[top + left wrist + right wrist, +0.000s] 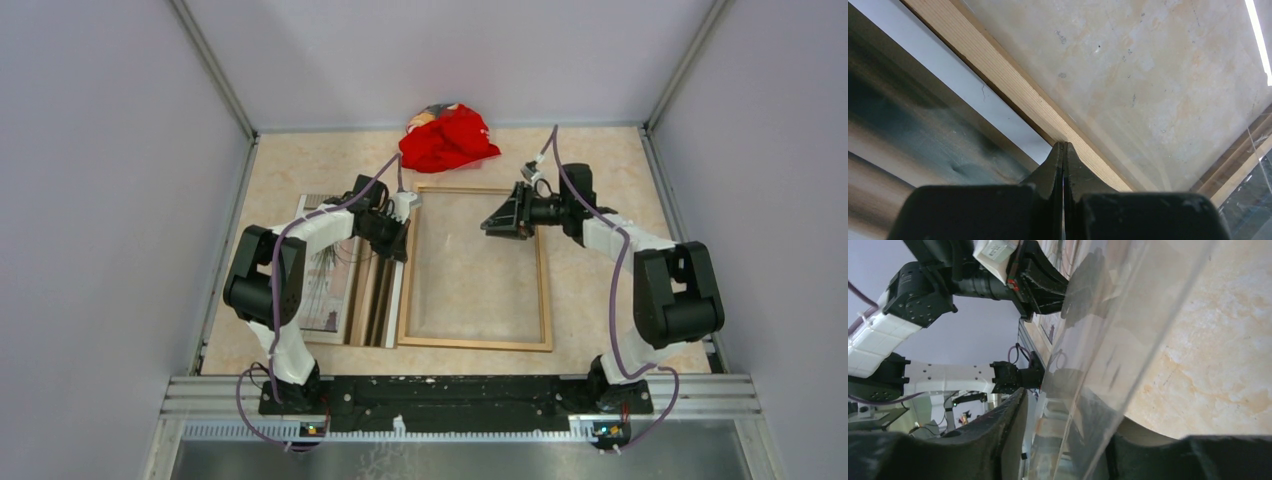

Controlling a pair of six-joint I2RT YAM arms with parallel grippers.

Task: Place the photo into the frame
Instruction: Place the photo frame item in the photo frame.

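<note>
The frame [545,290] of light-brown wooden strips lies flat in the middle of the table, with a clear pane [470,270] inside it. The photo [325,290] lies left of it, partly under my left arm. My left gripper [403,240] is shut, its tips [1064,145] at the frame's left strip [1013,85]. My right gripper [490,225] is over the frame's upper right part. In the right wrist view its fingers [1008,435] stand apart with the edge of the clear pane [1128,340] passing between them [1068,440]; I cannot tell whether they touch it.
A plain brown board [370,300] lies between the photo and the frame, with a white strip [973,85] beside it. A crumpled red cloth [450,135] lies at the back behind the frame. Walls close in the table on three sides.
</note>
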